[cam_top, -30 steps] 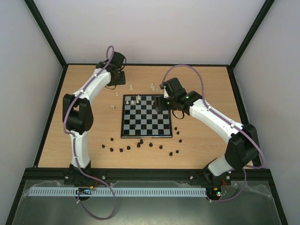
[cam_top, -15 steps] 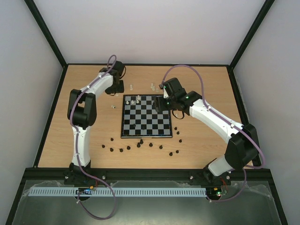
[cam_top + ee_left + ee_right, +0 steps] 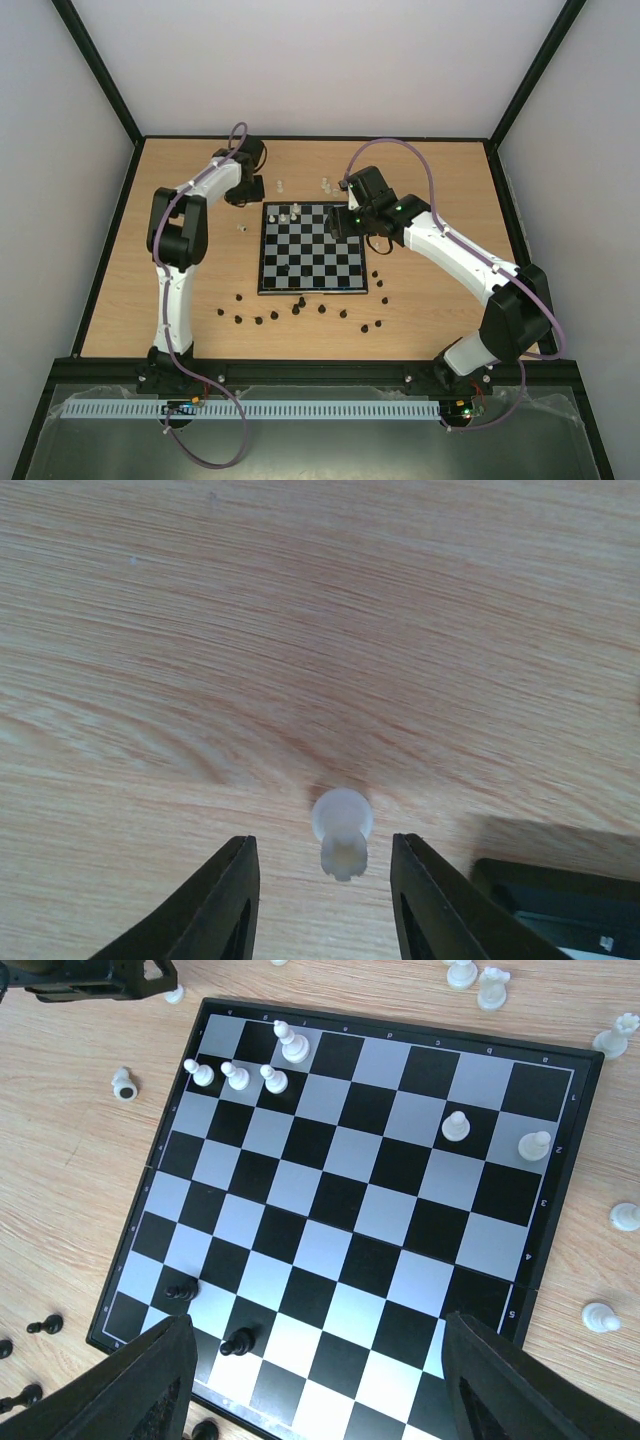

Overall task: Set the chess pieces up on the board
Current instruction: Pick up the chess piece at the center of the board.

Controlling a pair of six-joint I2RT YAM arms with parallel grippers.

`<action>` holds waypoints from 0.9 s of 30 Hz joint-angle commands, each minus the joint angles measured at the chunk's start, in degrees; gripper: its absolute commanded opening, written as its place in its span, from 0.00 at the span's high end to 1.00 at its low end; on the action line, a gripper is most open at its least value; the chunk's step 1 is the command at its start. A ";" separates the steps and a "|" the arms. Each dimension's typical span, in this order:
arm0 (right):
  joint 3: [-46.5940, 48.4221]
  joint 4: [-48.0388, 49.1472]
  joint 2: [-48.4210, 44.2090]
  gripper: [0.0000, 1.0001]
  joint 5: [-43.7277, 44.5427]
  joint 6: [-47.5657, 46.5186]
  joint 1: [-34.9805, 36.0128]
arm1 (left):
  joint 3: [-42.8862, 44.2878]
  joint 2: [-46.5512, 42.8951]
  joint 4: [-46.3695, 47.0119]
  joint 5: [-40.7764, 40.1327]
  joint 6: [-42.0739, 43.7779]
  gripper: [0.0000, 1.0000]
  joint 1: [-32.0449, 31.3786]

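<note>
the left pincer (image 3: 320, 842) hangs low over the far left part of the light wooden table (image 3: 430, 170), just beyond the far left corner of the square chessboard of black and pale checks (image 3: 312, 262). its two dark fingers (image 3: 228, 900) stand a moderate way apart, and a small translucent white chess piece (image 3: 343, 828) sits in the gap between them. bare wood shows on both sides of the piece, so neither finger touches it. whether the piece stands or lies on its side cannot be told from that angle.

the right pincer (image 3: 318, 1325) hovers above the board's far right area with its fingers spread wide and nothing between them but checks far below.

on the board, four white pieces (image 3: 235, 1075) cluster at one far corner and two more white pieces (image 3: 456, 1125) stand near the other far corner. two black pieces (image 3: 238, 1340) stand on the near rows in the left half. loose white pieces (image 3: 492, 988) are scattered on the table past the far edge and along the right side. loose black pieces (image 3: 297, 310) lie strung out on the wood in front of the board's near edge, with a few by its near right corner.
</note>
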 commanded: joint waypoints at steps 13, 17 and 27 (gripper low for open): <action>-0.45 -0.23 0.36 0.32 -0.33 -0.16 0.42 | 1.34 1.98 0.41 0.43 0.01 0.82 1.04; -0.43 -0.11 0.38 0.32 -0.40 -0.12 0.51 | 1.21 1.27 0.08 -0.44 -0.12 0.87 1.07; -0.51 -0.02 0.46 0.32 -0.37 -0.06 0.69 | -1.91 -5.92 -1.33 -0.45 -0.21 0.91 -2.27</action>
